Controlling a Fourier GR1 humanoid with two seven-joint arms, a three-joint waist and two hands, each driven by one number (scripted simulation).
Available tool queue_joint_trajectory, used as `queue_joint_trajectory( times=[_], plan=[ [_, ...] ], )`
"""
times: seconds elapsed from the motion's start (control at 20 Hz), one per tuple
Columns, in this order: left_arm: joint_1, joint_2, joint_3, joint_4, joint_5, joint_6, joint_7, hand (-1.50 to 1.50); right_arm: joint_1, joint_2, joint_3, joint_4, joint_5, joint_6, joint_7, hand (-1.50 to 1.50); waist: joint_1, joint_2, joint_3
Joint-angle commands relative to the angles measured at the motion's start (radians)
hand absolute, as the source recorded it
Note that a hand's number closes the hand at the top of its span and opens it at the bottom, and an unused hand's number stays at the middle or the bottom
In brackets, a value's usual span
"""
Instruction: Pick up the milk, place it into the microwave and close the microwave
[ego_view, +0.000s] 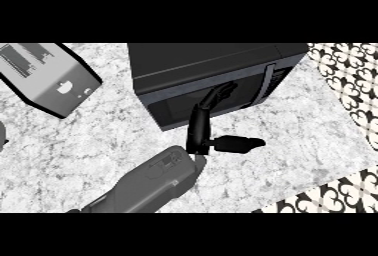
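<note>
A black microwave (214, 62) stands at the back middle of the marble counter (74, 145). Its door (173, 107) lies flush with the front, and a pale handle (263, 86) runs along the door's right side. My left hand (198, 131) is open. Its straight fingers (218, 95) rest against the door's glass and its thumb (240, 144) sticks out to the right over the counter. The grey forearm (148, 185) comes in from the lower left. No milk shows anywhere in the head view.
A grey box-like appliance with black edges (48, 77) sits at the back left. A dark grey sliver (2, 136) shows at the left edge. Patterned floor (351, 80) lies past the counter's right edge and lower right corner.
</note>
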Motion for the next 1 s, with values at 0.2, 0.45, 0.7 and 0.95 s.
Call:
queue_joint_trajectory(
  times=[0.2,0.45,0.7,0.95],
  plan=[
    [-0.065,0.0,0.046,0.068,0.049,0.007,-0.025,-1.5,-0.007,0.114,0.088,0.096,-0.228,0.106,0.046,-1.5,0.014,0.022,0.003],
    [-0.074,0.0,0.037,0.082,0.075,0.003,-0.04,-1.5,-0.028,0.096,0.093,0.139,-0.282,0.149,0.073,-1.5,0.004,0.021,0.002],
    [-0.075,0.0,0.032,0.085,0.095,-0.002,-0.07,-1.5,-0.054,0.072,0.086,0.186,-0.331,0.185,0.093,-1.5,0.004,0.021,0.002],
    [-0.083,0.0,0.038,0.093,0.122,-0.007,-0.084,-1.5,-0.072,0.053,0.081,0.227,-0.372,0.209,0.117,-1.5,-0.004,0.023,0.002]
  ],
)
